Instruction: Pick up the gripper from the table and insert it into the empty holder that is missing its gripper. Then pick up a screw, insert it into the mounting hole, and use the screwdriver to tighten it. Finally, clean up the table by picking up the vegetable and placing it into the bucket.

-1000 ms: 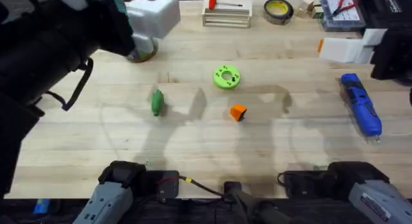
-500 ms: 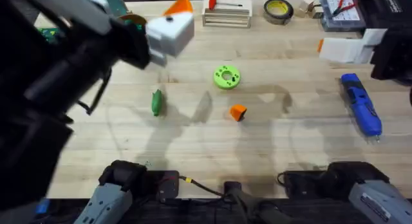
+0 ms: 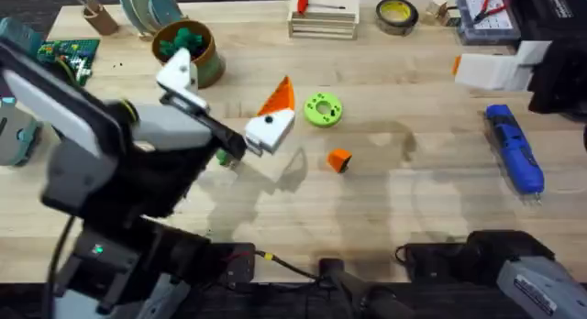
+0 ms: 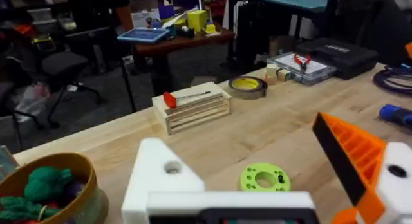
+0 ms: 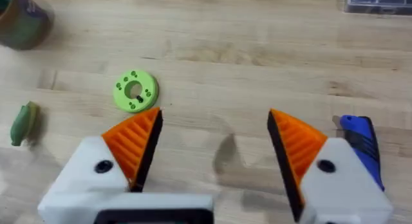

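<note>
The pale wooden table (image 3: 431, 200) ran out toward a dim workshop of desks and chairs, its far edge lined with a slatted crate (image 3: 323, 18) and a roll of tape (image 3: 396, 14). The left gripper (image 3: 229, 104) hung over the middle-left of the table with its fingers spread wide — one capped in orange, the other a bare white holder (image 3: 176, 73) with an open mounting hole, presumably presented so for refitting. The loose orange piece (image 3: 339, 159) lay untouched just beyond it, near the lime-green disc (image 3: 323, 109). The right gripper (image 5: 215, 147) also stood open, both orange pads in place, holding nothing. The screwdriver (image 3: 514, 148) lay well off to the right. The vegetable (image 5: 24, 123) rested on the boards, partly under the left arm, apart from the bucket (image 3: 197, 51) — cleanup evidently not begun.
</note>
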Tool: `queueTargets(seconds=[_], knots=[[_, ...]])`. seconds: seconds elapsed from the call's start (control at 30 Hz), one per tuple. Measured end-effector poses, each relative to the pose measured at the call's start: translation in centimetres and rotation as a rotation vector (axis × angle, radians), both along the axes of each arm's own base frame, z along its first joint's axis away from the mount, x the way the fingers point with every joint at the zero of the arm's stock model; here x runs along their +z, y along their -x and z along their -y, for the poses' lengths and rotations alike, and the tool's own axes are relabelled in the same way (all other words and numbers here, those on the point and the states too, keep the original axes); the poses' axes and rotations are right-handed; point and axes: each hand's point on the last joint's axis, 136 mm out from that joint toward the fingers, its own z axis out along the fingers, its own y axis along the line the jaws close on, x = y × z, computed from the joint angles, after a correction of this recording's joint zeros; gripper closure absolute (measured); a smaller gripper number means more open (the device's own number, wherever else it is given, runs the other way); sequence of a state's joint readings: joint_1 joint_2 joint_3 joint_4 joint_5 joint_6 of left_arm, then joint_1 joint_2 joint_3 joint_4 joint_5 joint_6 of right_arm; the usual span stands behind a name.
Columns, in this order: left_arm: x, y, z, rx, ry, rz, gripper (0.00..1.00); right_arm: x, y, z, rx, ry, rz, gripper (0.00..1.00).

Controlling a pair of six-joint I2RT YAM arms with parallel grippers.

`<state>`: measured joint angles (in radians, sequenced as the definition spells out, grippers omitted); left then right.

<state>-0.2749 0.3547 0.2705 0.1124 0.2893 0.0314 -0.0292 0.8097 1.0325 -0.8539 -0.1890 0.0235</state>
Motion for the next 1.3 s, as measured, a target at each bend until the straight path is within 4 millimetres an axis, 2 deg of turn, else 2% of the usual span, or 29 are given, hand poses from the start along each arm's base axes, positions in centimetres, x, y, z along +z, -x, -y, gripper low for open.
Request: queueTargets(seconds=[0.13, 0.37, 0.5, 0.6, 0.77, 0.9, 1.3], knots=[[-1.7, 0.6, -0.2, 0.002, 0.005, 0.019, 0.009, 0.0, 0.0, 0.0, 0.000, 0.000, 0.000, 0.010], [-2.9, 1.7, -0.5, 0.002, 0.015, 0.074, 0.008, 0.0, 0.0, 0.0, 0.000, 0.000, 0.000, 0.010], [-4.5, 1.9, -0.6, 0.003, 0.009, 0.083, 0.008, 0.0, 0.0, 0.0, 0.000, 0.000, 0.000, 0.011], [-6.1, 2.0, -0.6, 0.001, -0.004, 0.044, 0.008, 0.0, 0.0, 0.0, 0.000, 0.000, 0.000, 0.011], [-6.8, 2.1, -0.4, -0.011, -0.014, 0.014, 0.008, 0.0, 0.0, 0.0, 0.000, 0.000, 0.000, 0.010], [-8.9, 2.4, 0.1, -0.044, -0.017, -0.084, 0.008, 0.0, 0.0, 0.0, 0.000, 0.000, 0.000, 0.010], [-8.9, 2.9, 0.7, -0.086, 0.070, -0.142, 0.008, 0.0, 0.0, 0.0, 0.000, 0.000, 0.000, 0.010]])
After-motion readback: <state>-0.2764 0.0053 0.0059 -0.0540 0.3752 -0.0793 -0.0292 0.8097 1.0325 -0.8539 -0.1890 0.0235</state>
